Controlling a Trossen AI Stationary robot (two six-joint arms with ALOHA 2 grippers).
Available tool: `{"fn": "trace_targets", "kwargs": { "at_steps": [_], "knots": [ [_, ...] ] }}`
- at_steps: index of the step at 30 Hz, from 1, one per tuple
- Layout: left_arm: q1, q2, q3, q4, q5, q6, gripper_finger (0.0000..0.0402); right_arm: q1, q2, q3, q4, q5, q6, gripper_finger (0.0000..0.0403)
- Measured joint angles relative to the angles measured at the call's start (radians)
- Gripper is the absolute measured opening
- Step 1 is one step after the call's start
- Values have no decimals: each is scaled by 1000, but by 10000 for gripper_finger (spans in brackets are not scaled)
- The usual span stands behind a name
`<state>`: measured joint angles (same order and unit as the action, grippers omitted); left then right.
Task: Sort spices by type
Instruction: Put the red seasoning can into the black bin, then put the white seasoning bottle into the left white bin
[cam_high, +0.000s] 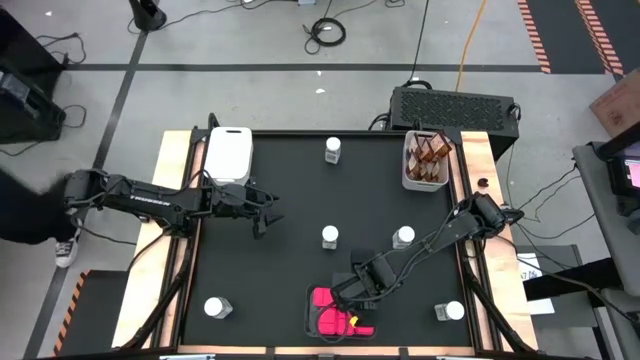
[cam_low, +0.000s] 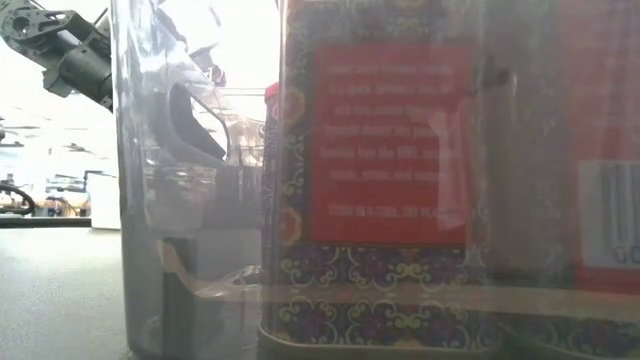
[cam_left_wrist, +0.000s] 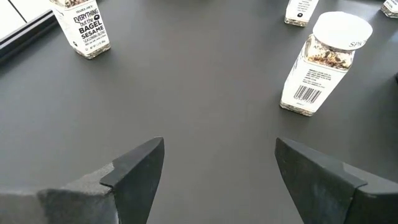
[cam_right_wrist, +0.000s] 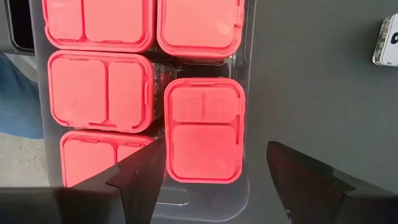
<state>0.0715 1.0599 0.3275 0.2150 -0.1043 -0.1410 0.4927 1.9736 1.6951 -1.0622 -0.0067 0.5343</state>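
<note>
Black matting covers the table, with clear white-lidded jars of speckled seasoning scattered across it. At the left the left gripper hangs with its claw spread wide and empty. Near the front edge the right gripper, claw wide, hovers over bright pink square-topped boxes packed in a clear tray. Brown jars fill a far-right bin.

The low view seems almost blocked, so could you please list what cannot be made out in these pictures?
- Low view: a clear tray wall and a pink box's label fill most of the frame; most of the table beyond is hidden, the label's text blurred.
- High view: the right pincer covers part of the pink boxes; brown jars too small to count.
- Right wrist view: boxes cut off by edges.
</note>
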Motion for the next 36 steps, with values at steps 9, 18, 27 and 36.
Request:
{"fn": "trace_targets", "kwargs": {
  "at_steps": [9,18,27,36],
  "knots": [
    [0,0,0,0,0,0,311,-4,0,35,-17,-2,-25,274],
    [0,0,3,16,25,-4,311,-61,-1,202,-109,61,-114,274],
    [0,0,104,17,177,-34,311,-121,-80,181,-136,180,-369,274],
    [0,0,251,-82,228,-116,311,-228,-438,-318,238,184,-584,262]
  ]
}}
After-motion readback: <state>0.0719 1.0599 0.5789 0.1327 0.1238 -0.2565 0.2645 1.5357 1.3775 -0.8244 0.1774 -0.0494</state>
